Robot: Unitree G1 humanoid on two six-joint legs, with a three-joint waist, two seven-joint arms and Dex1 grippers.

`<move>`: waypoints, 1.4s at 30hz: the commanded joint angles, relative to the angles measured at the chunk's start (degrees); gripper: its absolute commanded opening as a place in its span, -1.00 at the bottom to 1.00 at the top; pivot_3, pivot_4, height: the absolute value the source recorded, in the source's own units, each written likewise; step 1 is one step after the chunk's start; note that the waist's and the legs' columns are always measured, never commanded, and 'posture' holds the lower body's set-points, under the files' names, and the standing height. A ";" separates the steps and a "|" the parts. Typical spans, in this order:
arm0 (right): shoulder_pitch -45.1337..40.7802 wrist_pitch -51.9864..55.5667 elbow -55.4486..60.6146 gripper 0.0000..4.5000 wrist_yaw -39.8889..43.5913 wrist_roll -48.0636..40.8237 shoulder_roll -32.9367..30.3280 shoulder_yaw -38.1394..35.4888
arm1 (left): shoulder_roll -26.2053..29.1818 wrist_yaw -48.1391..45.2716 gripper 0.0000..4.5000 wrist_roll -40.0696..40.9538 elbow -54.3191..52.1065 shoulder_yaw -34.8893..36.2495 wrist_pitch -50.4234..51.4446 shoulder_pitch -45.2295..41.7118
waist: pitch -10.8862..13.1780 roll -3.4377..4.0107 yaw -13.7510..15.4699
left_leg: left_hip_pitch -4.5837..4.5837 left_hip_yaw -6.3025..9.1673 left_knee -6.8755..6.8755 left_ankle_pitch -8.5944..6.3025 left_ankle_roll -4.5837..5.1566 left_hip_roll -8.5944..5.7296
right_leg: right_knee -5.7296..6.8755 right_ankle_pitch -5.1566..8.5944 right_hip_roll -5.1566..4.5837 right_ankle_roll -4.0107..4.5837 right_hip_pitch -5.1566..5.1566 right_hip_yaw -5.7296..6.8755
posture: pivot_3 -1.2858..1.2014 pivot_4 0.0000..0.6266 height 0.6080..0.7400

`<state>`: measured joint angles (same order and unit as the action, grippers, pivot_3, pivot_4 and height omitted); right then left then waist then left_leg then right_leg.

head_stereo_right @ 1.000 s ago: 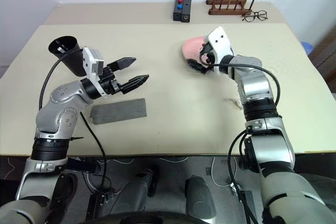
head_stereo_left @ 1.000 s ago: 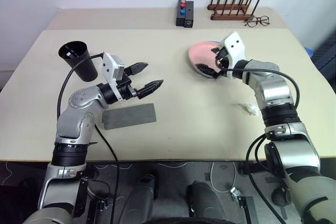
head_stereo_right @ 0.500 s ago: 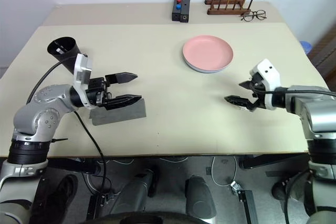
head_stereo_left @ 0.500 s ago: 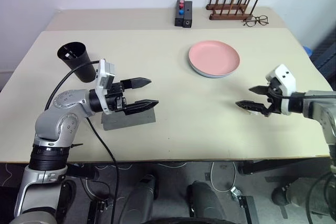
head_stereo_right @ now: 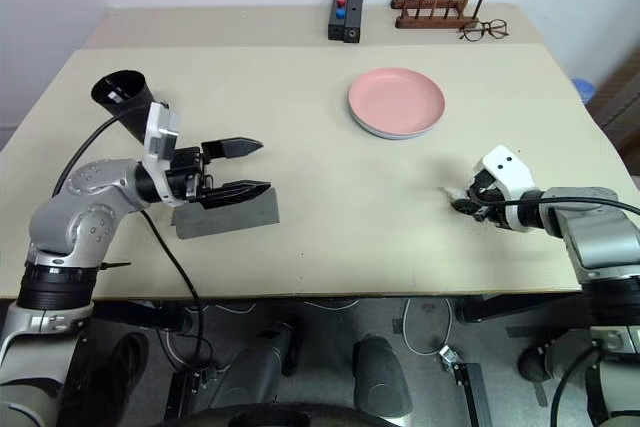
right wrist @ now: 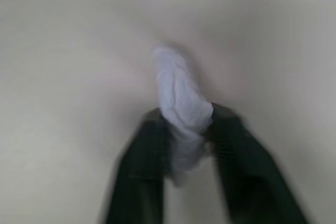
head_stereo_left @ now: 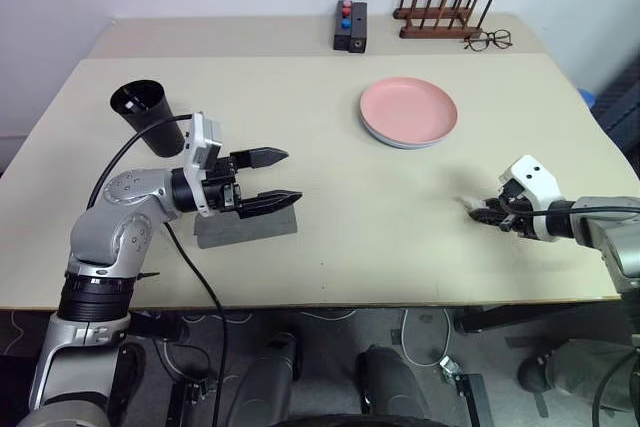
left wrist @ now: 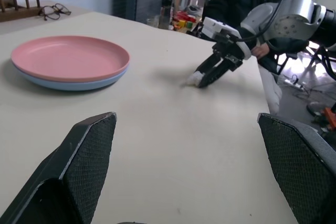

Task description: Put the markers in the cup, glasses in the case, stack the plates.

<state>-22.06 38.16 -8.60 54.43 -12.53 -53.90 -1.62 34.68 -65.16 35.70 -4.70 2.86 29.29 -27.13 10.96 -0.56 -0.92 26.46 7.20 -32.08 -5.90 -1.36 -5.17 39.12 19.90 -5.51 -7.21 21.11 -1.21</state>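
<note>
Beige table [head_stereo_left: 330,247] carries the pink-over-blue plates [head_stereo_left: 408,112] already stacked, with the cup [head_stereo_left: 150,117] at the far left. The right hand [head_stereo_left: 486,215] is clamped on a small white scrap [right wrist: 181,95] near the right edge. To do this well, lift it straight up and check the pinch holds, since the scrap looks soft. The left hand [head_stereo_left: 290,176] hangs spread wide above the case [head_stereo_left: 250,228], whose long axis runs across the table, its right end tipped slightly away.

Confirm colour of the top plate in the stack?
Salmon pink top plate, clearest in the left wrist view.
</note>
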 commanded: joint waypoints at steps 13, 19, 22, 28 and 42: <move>-26.91 -15.59 -18.72 -0.98 -12.67 2.43 17.89 -1.45 | -0.43 5.27 1.00 0.84 -2.06 3.67 -1.02 0.27 | 0.02 -0.02 -0.22 | 0.01 0.00 0.06 0.01 -0.01 0.00 | 0.00 -0.02 0.08 -0.03 0.02 0.01 | 0.03 -0.52 1.00; -31.31 -23.65 -28.44 -0.98 -16.25 5.46 25.15 0.51 | 0.30 6.97 1.00 4.18 -7.14 5.30 3.03 3.68 | 0.02 -0.01 -0.09 | 0.00 0.04 0.04 0.02 -0.02 -0.03 | 0.03 -0.03 0.18 -0.05 -0.01 0.03 | 0.03 -0.52 1.00; -33.10 -27.93 -33.54 -0.98 -18.70 7.97 26.51 1.54 | 0.57 8.32 1.00 4.29 -8.91 5.94 3.41 5.25 | 0.02 -0.01 -0.21 | -0.01 0.04 0.04 0.04 -0.05 -0.03 | 0.08 -0.03 0.19 -0.05 0.01 0.01 | 0.03 -0.52 1.00; -35.45 -31.52 -39.77 -0.43 -17.50 8.86 26.81 1.69 | 0.69 10.07 1.00 5.45 -11.27 7.04 4.23 7.35 | 0.02 -0.01 -0.28 | -0.03 0.05 0.06 0.05 -0.07 -0.01 | 0.10 -0.03 0.24 -0.04 0.02 0.00 | 0.03 -0.52 1.00; -34.38 -36.52 -38.59 0.95 -14.71 6.38 27.85 -0.37 | 0.94 10.01 1.00 5.27 -9.88 6.15 3.73 5.65 | 0.02 -0.01 -0.22 | -0.04 0.06 0.07 0.05 -0.07 0.00 | 0.10 -0.03 0.26 -0.04 0.02 -0.02 | 0.03 -0.52 1.00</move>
<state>-56.59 3.96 -51.11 37.68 -3.85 -26.09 -0.11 35.04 -54.89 40.25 -14.05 8.13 33.44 -20.61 10.98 -0.57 -1.14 26.43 7.25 -32.01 -5.84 -1.44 -5.17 39.22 19.87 -5.25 -7.25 21.13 -1.23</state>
